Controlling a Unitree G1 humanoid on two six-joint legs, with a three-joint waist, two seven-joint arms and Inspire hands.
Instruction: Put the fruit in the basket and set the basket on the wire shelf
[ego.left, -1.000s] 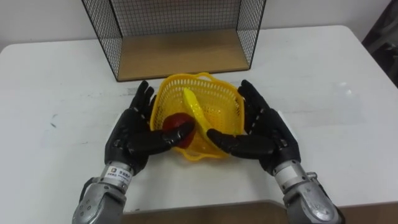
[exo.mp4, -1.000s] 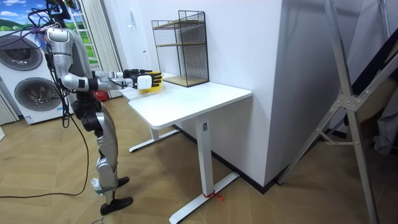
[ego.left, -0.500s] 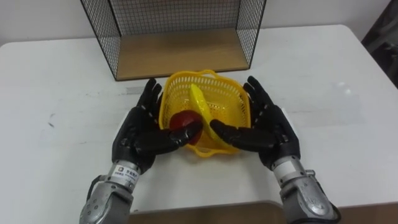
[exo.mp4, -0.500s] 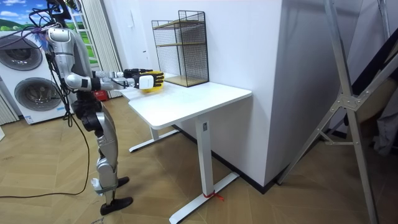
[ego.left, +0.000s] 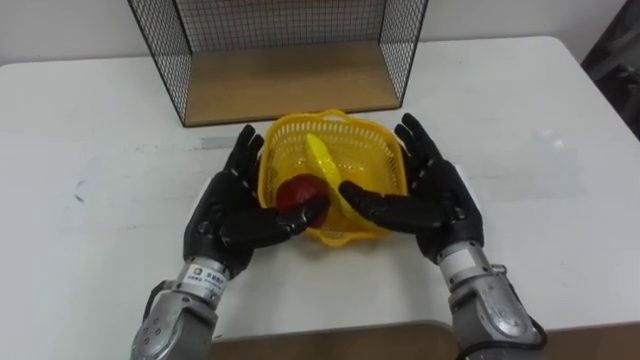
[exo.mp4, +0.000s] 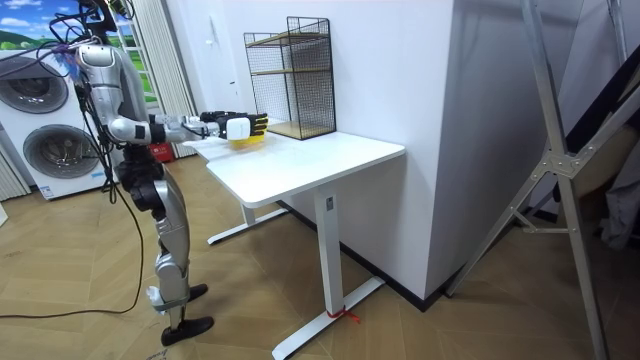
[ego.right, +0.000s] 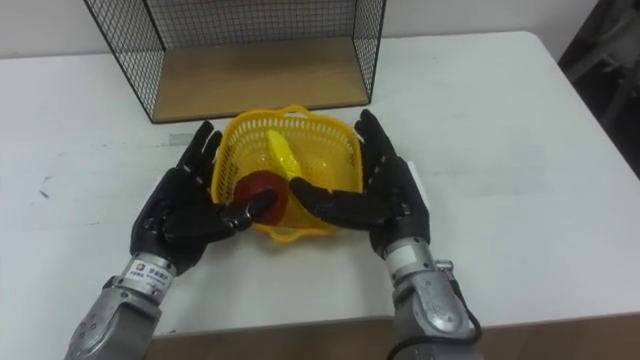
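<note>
A yellow plastic basket (ego.left: 345, 160) is carried between both hands above the white table (ego.left: 520, 130). In it lie a red apple (ego.left: 295, 190) and a yellow banana (ego.left: 322, 172). My left hand (ego.left: 222, 215) presses on the basket's left side and my right hand (ego.left: 438, 195) on its right side. Both hands keep straight fingers, with the thumbs reaching across the basket's near wall. The black wire shelf (ego.left: 285, 60) with a wooden floor stands just beyond the basket, its open side facing me. In the room view the basket (exo.mp4: 246, 137) is held out close to the shelf (exo.mp4: 292, 75).
The table's near edge (ego.left: 330, 335) runs just below my wrists. Bare tabletop lies to the left and right of the hands. In the room view I stand at the table's end on the room view's left, with washing machines (exo.mp4: 45, 140) behind me.
Both hands have carried the basket a little away from me, closer to the shelf's opening. The fruit has stayed inside it.
</note>
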